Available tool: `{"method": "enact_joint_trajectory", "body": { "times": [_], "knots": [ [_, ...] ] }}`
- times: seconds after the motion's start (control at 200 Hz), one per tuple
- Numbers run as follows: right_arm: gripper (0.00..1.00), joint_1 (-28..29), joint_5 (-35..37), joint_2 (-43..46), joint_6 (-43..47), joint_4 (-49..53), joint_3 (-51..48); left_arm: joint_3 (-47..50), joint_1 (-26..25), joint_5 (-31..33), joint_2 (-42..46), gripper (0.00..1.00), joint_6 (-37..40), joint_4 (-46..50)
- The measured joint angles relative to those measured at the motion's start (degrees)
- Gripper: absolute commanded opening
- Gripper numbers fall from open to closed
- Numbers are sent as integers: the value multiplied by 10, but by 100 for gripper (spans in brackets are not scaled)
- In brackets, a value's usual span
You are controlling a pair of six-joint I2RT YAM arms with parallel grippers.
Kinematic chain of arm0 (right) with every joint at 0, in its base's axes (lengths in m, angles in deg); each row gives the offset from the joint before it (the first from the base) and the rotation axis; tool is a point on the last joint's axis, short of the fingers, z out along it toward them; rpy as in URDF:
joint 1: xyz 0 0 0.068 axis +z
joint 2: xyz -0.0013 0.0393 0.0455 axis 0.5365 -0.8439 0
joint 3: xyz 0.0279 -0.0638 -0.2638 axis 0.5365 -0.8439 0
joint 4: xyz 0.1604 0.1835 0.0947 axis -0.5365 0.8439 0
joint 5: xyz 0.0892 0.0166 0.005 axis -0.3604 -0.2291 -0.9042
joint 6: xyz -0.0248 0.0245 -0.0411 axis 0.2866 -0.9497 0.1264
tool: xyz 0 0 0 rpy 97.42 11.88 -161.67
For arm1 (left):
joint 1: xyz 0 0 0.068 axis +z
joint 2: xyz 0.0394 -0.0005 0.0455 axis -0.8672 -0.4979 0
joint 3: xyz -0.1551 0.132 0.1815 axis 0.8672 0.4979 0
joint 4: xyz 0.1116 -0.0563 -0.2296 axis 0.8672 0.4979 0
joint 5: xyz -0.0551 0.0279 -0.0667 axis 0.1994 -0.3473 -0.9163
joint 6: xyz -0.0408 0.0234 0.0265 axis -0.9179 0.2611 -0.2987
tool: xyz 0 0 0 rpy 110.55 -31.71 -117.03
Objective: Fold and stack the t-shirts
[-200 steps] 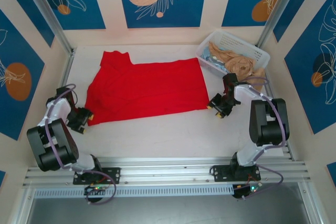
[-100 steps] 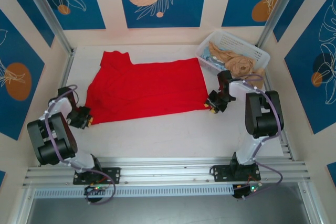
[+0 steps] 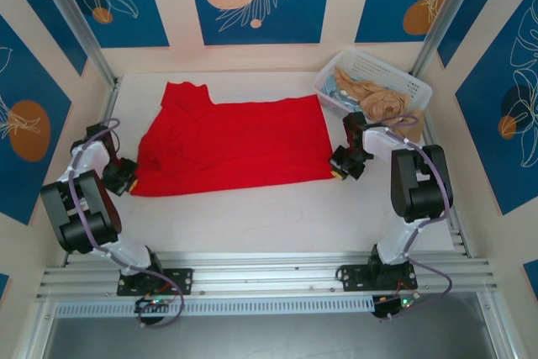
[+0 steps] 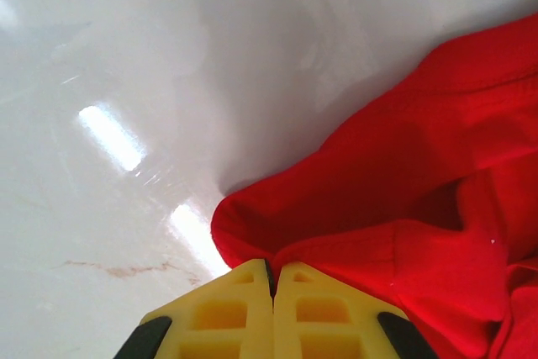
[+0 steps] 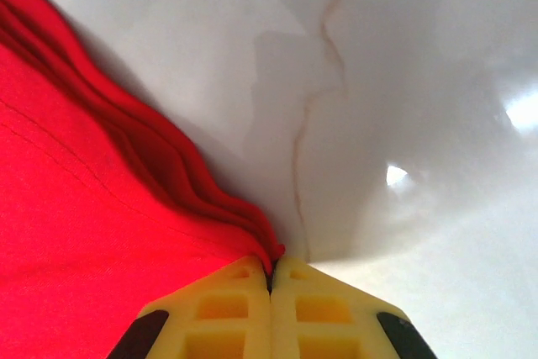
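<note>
At the near-left corner of the cloth: the left gripper (image 3: 126,177) (image 4: 273,273) is clamping its two yellow fingers (image 4: 220,317) together on a fold of the red edge.
Right gripper (image 3: 340,169) (image 5: 271,268): it is pinching the near-right corner, its yellow fingers (image 5: 225,317) pressing flush together where several red layers are running into the seam between them.
Grip detail: the cloth actually caught between each pair of fingers is hiding behind the fingers themselves, so how much is held is hard to tell.
T-shirt (image 3: 235,145) (image 4: 403,208) (image 5: 76,233): one, red, is lying spread across the far half of the table between the two grippers, its long side running left to right.
Shirt surface: the side facing up is showing plain red; the far-left end is bunching into a lump whose shape is hard to make out.
Table (image 3: 252,216): one, white and glossy, is lying bare along its near strip.
Arms: two, each reaching in from its own side.
Basket (image 3: 388,73): one, white lattice, is sitting at the far right corner, just beyond the right gripper.
Basket contents: tan cloth (image 3: 382,105) and something pale blue are piling inside; the number of pieces is unclear.
</note>
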Motion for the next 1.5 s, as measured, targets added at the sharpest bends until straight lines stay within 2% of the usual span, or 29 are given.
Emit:
{"method": "enact_joint_trajectory", "body": {
  "times": [0.255, 0.53, 0.6, 0.655, 0.745, 0.835, 1.01, 1.21, 1.34, 1.5],
  "knots": [
    [0, 13, 16, 54, -13, 53, -42, 9, -2, 23, 2, 0, 29, 45],
    [0, 15, 26, 136, -52, 116, -122, 75, -36, 47, 44, 0, 35, 68],
    [1, 15, 23, 144, -64, 125, -145, 81, -37, 50, 47, 5, 35, 67],
    [14, 15, 20, 145, -74, 131, -157, 81, -37, 52, 47, 16, 37, 63],
    [33, 15, 23, 148, -77, 139, -155, 78, -38, 60, 54, 43, 35, 60],
    [39, 16, 31, 170, -77, 147, -140, 64, -45, 72, 74, 51, 35, 63],
    [47, 59, 42, 242, -51, 125, -91, 23, -107, 69, 126, 54, 28, 66],
    [51, 116, -41, 267, 4, 10, -88, 64, -209, -26, 139, 56, -28, 19],
    [51, 127, -85, 266, 14, -41, -88, 94, -229, -63, 112, 54, -58, 12],
    [50, 127, -99, 261, 16, -61, -88, 132, -241, -85, 107, 50, -94, -8]
  ]
}}
